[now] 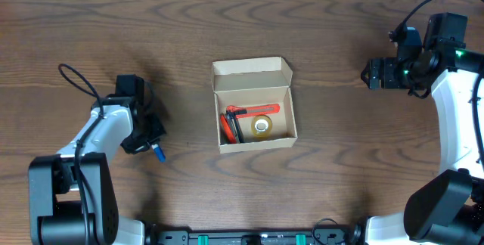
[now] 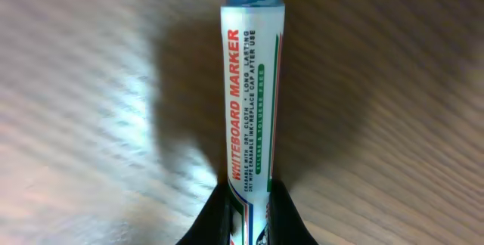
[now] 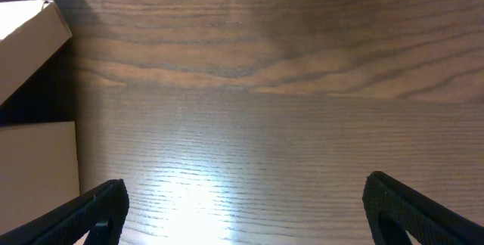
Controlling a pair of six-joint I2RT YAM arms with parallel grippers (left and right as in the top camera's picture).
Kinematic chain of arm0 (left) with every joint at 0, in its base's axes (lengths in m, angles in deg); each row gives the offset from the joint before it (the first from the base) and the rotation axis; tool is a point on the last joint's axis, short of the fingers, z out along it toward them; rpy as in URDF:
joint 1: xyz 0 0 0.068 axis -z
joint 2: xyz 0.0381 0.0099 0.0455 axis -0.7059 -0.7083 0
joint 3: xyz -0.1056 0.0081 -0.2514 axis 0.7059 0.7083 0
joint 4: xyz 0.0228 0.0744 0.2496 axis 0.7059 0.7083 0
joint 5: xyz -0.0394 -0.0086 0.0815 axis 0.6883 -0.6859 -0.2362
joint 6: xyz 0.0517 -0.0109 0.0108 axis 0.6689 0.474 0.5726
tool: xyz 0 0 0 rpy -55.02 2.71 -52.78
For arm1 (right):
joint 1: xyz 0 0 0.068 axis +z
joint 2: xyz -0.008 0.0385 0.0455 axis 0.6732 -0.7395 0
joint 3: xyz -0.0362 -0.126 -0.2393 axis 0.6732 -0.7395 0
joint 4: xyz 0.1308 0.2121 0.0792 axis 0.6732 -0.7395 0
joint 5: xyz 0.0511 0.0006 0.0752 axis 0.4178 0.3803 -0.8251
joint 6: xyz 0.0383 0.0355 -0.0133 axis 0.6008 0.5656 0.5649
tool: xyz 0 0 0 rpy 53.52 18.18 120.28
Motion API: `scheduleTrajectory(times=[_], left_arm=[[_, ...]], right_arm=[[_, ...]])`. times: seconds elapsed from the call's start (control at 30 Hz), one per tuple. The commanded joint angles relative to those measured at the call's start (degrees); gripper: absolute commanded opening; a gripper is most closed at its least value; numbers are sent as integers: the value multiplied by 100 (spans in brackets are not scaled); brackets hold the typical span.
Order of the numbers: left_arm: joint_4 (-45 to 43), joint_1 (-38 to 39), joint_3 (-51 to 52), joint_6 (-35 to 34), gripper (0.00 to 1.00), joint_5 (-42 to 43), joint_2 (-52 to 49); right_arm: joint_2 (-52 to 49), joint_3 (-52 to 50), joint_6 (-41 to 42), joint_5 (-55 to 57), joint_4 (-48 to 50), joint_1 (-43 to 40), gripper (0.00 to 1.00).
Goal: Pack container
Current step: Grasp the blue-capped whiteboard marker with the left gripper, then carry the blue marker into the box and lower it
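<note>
The tan cardboard container (image 1: 254, 76) stands open at the table's middle, lid flap folded back. Inside lie an orange cutter (image 1: 240, 116) and a roll of tape (image 1: 262, 126). Its wall also shows at the left edge of the right wrist view (image 3: 34, 162). My left gripper (image 1: 151, 145) at the left of the table is shut on a white whiteboard marker with a blue cap (image 2: 253, 86); the marker's blue tip pokes out below the fingers (image 1: 159, 153). My right gripper (image 3: 243, 200) is open and empty over bare wood at the far right, well apart from the box.
The dark wooden table (image 1: 340, 162) stretches around the box. The left arm's cable (image 1: 79, 82) loops over the table at the left.
</note>
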Motion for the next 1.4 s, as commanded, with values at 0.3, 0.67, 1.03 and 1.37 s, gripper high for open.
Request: scheduleTrajectory(times=[0.3, 0.67, 1.03, 1.37], left_arm=[[953, 581, -1871, 3825, 6, 2065, 662], [1611, 2503, -3069, 7617, 6, 1139, 732], [1110, 3517, -3067, 8347, 6, 1176, 675], [970, 3600, -3067, 8402, 6, 1224, 55]], right_arm=[[-48, -17, 52, -48, -48, -20, 92], [-48, -17, 26, -42, -46, -20, 92], [-48, -17, 28, 20, 81, -48, 93], [-50, -17, 28, 20, 127, -48, 93]])
